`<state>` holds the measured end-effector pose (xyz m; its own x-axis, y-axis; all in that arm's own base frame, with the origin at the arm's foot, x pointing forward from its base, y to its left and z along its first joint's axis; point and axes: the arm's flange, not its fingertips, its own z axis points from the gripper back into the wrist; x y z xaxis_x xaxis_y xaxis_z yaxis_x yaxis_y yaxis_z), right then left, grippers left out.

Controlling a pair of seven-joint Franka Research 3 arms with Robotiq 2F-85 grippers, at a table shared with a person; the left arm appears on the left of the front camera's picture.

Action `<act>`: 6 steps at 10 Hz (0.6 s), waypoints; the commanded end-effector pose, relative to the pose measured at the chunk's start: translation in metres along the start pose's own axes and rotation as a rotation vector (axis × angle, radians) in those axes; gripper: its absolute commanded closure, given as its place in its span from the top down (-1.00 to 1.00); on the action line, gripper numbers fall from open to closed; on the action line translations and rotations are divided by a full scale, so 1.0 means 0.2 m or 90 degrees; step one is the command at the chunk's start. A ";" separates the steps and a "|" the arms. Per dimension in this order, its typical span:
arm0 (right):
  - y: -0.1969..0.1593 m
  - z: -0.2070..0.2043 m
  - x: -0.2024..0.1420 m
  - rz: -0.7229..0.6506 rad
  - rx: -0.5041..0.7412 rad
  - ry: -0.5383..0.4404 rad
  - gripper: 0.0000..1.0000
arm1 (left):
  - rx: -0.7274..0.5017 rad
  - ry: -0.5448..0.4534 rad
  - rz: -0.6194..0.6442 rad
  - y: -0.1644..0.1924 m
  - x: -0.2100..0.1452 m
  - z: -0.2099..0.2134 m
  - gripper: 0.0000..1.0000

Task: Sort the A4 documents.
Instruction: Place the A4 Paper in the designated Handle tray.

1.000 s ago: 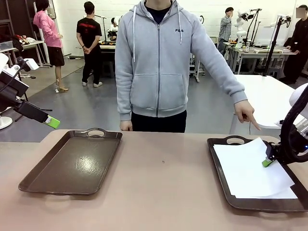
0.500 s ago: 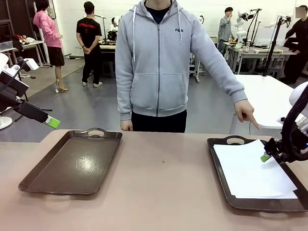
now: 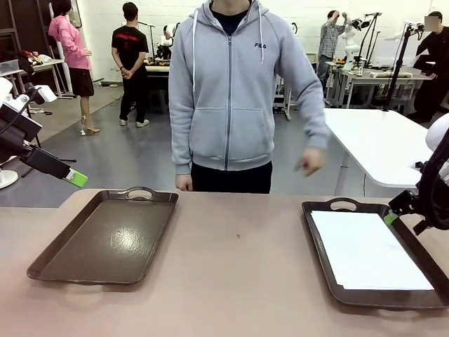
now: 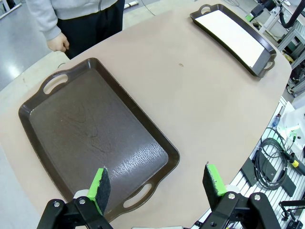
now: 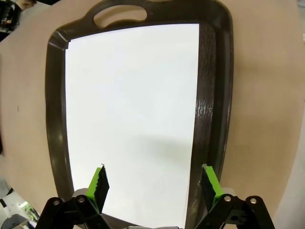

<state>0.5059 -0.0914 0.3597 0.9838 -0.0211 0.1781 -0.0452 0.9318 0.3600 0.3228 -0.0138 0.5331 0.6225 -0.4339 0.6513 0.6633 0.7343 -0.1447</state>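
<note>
The A4 documents lie as a flat white stack in the right brown tray. My right gripper hovers open above that tray's far right rim, holding nothing. Seen from the right wrist, the sheets fill the tray below my open gripper. My left gripper hangs off the table's far left corner. From the left wrist, the left gripper stands open high above the bare left brown tray, with the documents far off.
A person in a grey hoodie stands at the far edge, one hand raised off the table, the other hand by the left tray. Bare tabletop lies between the trays. Cables hang beside the table.
My right gripper opened, let the top sheet drop flat onto the stack, and drew back up to the right. The person's pointing hand pulled back from the right tray.
</note>
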 end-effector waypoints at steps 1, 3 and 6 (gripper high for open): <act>0.04 0.00 -0.04 -0.008 -0.025 -0.009 1.00 | -0.005 -0.002 0.001 0.00 0.00 0.00 1.00; 0.07 0.00 -0.03 -0.015 -0.027 -0.012 1.00 | -0.005 -0.002 0.001 0.00 0.00 0.00 1.00; 0.02 0.02 -0.01 0.004 -0.003 -0.009 1.00 | -0.005 -0.002 0.001 0.00 0.00 0.00 1.00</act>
<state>0.5032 -0.0882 0.3655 0.9808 -0.0266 0.1930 -0.0444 0.9340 0.3545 0.3228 -0.0138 0.5331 0.6225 -0.4339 0.6513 0.6633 0.7343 -0.1447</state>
